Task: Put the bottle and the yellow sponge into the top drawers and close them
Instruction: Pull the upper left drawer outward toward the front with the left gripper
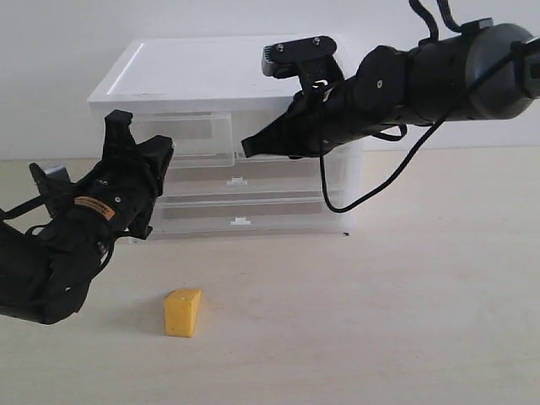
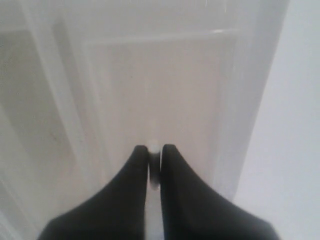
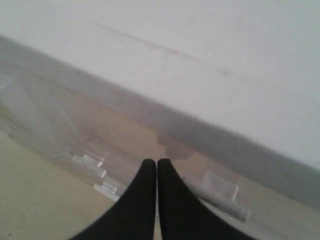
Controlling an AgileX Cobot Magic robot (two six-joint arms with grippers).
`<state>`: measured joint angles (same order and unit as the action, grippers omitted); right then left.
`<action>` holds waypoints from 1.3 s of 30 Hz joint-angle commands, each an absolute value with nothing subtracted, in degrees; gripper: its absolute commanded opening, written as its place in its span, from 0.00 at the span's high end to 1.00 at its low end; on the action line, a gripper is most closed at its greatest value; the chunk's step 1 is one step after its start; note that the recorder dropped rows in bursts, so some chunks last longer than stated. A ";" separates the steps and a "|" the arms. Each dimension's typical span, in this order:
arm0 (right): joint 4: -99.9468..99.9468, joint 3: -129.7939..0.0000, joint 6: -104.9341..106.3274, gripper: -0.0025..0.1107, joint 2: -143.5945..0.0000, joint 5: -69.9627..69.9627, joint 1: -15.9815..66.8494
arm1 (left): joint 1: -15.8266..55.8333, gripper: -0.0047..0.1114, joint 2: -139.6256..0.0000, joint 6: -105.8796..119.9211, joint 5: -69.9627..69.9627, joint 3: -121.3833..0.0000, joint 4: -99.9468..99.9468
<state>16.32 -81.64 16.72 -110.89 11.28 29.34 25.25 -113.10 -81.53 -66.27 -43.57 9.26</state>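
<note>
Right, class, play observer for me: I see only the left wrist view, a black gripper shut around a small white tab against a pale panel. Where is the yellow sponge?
Observer: The yellow sponge lies on the table in front of the cabinet, outside every drawer.
Operator: Which drawer am I at?
Observer: Your left gripper is at the top left drawer.
Operator: And the other arm?
Observer: The right gripper is shut, its tip at the front of the top right drawer.
</note>
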 commanded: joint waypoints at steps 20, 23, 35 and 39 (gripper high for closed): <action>16.19 -86.27 15.59 0.98 -112.51 5.21 28.52 | 29.78 0.93 -111.69 -81.43 -69.96 -40.25 10.73; 16.19 -86.70 15.59 0.98 -113.25 5.76 28.52 | 30.68 0.93 -111.04 -80.94 -69.96 -39.59 11.62; 16.08 -88.23 15.59 0.98 -115.98 5.54 28.52 | 31.40 0.93 -103.02 -76.59 -69.96 -33.97 11.76; 16.08 -88.23 15.48 0.98 -115.98 5.10 28.52 | 31.40 0.93 -101.92 -76.59 -69.96 -32.80 10.44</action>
